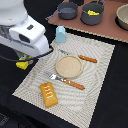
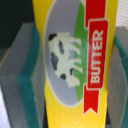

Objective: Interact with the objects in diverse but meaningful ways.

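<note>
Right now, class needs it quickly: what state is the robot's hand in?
Hand: closed on the butter box, its green pads against both sides.

Butter box (image 2: 75, 65) overruns the wrist view — ends cut off.

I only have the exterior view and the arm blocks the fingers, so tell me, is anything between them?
Observer: Yes. A yellow box fills the wrist view, with green-padded fingers on both sides.
Operator: Any label on it?
Observer: A red banner reads BUTTER, beside a cow picture.
Operator: Are the pads touching it?
Observer: They sit right against its sides; no gap shows.
</note>
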